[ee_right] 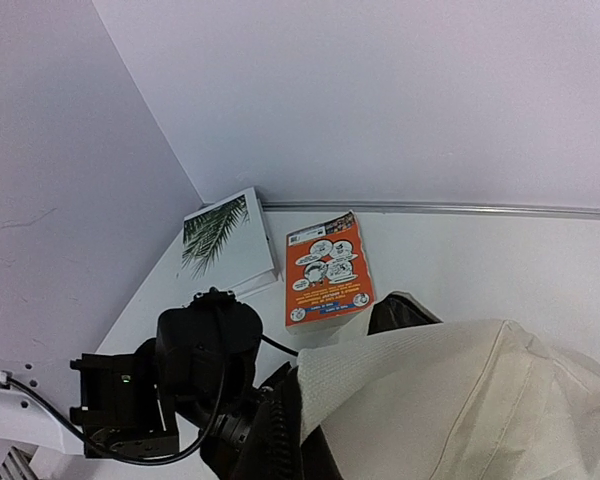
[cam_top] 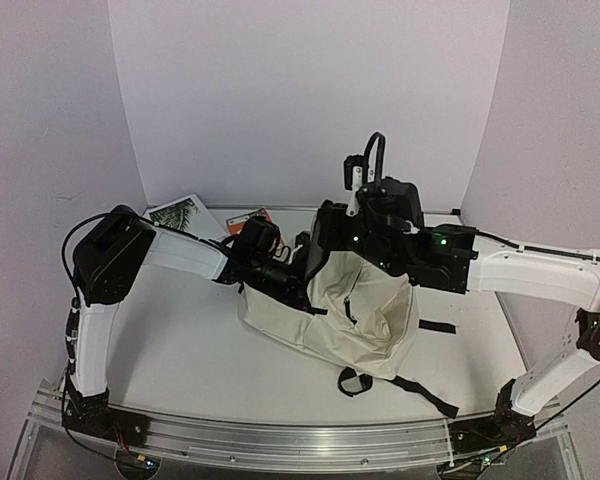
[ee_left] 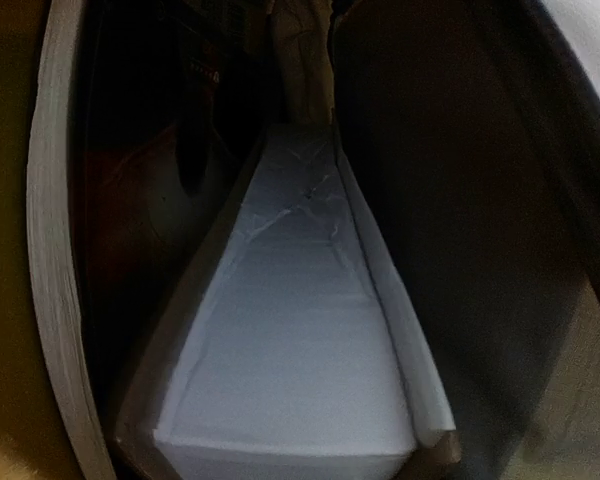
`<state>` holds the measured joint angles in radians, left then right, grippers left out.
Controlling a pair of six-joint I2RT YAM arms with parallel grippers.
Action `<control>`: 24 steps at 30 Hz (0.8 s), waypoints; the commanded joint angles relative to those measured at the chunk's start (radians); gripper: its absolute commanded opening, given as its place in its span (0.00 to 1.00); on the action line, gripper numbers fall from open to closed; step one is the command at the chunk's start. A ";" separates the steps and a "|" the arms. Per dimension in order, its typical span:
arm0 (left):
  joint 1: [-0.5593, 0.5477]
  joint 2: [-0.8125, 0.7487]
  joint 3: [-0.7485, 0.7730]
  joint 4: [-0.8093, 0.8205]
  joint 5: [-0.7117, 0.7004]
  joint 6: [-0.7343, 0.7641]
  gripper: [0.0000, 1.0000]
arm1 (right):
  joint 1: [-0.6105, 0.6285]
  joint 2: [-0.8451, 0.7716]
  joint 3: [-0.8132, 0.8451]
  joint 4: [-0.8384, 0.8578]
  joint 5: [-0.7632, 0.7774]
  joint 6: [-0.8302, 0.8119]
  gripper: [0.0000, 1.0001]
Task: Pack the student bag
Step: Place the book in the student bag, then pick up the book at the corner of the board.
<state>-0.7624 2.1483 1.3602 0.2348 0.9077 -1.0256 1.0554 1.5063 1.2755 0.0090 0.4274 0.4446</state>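
Top external hides how left gripper (cam_top: 288, 266) and right gripper (cam_top: 355, 218) grip; the student bag (cam_top: 365, 320) could sag and jam the book (ee_left: 300, 350).

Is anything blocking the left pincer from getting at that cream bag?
Nothing visible does. The left arm reaches inside the mouth of the student bag; its wrist camera shows only the dark interior and a white, book-like thing.

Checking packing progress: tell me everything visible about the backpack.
The student bag is a cream soft-fabric backpack with a black zipper and straps. It lies slumped on the table, its top raised beside the right arm, straps trailing toward the near edge. The left arm reaches into its open top.
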 commanded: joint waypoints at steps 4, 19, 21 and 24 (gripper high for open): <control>-0.004 -0.208 0.049 -0.339 -0.144 0.277 0.66 | 0.005 -0.059 0.048 0.168 0.094 -0.015 0.00; 0.198 -0.585 -0.084 -0.522 -0.419 0.400 0.81 | 0.005 -0.100 -0.064 0.107 0.047 0.023 0.00; 0.260 -0.610 -0.083 -0.572 -0.462 0.420 0.84 | 0.005 -0.100 -0.086 0.098 0.040 0.050 0.00; 0.350 -0.625 -0.102 -0.578 -0.491 0.410 0.86 | 0.006 -0.097 -0.115 0.095 0.044 0.071 0.00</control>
<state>-0.5079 1.5684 1.2850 -0.2810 0.5087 -0.6514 1.0561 1.4548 1.1809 0.0174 0.4587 0.4732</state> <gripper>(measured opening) 0.853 0.008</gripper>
